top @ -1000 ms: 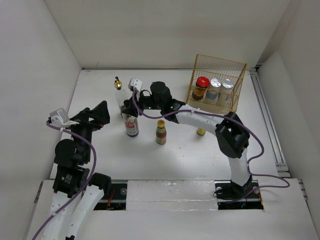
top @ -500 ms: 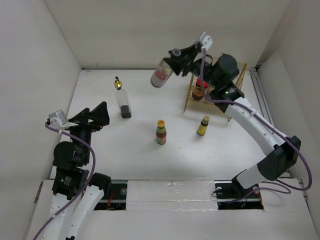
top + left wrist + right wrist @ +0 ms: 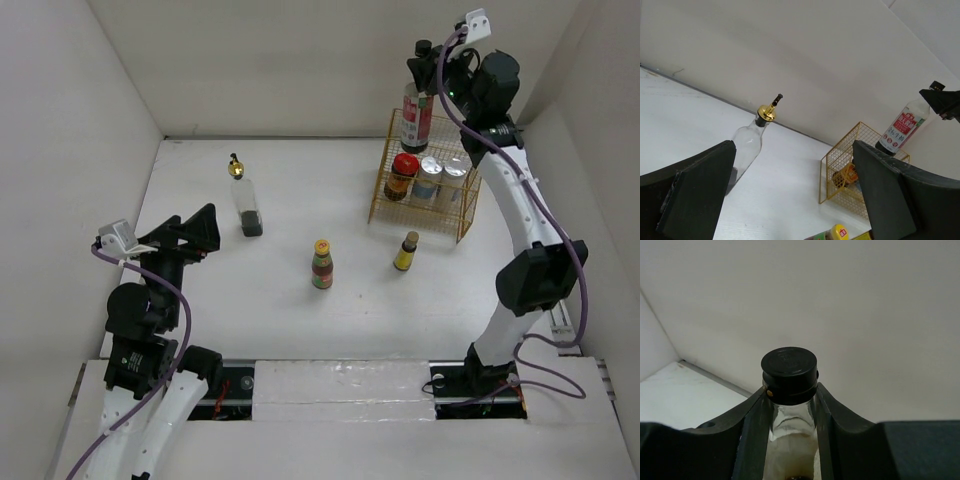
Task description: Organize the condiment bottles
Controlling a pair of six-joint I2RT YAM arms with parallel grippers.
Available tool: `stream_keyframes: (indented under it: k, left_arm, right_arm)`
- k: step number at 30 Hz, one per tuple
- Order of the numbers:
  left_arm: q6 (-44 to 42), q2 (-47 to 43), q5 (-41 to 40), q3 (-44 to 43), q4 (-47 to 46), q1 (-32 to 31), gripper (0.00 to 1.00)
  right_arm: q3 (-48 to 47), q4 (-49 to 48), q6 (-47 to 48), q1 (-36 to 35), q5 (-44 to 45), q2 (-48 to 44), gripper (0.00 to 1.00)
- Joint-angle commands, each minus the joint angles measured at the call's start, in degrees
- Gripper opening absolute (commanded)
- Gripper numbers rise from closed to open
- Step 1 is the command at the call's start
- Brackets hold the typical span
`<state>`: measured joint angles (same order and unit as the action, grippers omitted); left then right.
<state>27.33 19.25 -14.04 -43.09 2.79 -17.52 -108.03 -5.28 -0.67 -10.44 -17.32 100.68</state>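
Gold wire rack (image 3: 472, 200) at far right, loaded with red-capped jar (image 3: 402, 176) and two silver-lidded cans (image 3: 430, 178) along its near side. Right gripper (image 3: 428, 68) clamped on neck of black-capped red-label bottle (image 3: 416, 120), held upright above rack's rear left corner. Left gripper (image 3: 198, 232) spread wide, empty, parked. Lower straight down into what looks like free space behind the jar; keep vertical, clear the top wire, let go only once seated. Left on table: gold-topped clear bottle (image 3: 244, 200), yellow-capped green bottle (image 3: 321, 264), small yellow bottle (image 3: 406, 252).
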Motion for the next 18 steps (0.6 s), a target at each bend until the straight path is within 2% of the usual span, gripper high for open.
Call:
stream_keyframes:
  k: [1,18]
  left_arm:
    - [-0.5,-0.5,0.6,0.4,-2.8,0.1,1.00]
    - [-1.1,0.5,0.6,0.4,-2.8,0.1,1.00]
  right_arm:
    - [-7.4,-5.1,-1.1,2.1,-0.1,-1.2,0.16]
    - [-13.7,-5.1,-2.8,6.0,1.1,7.3,0.16]
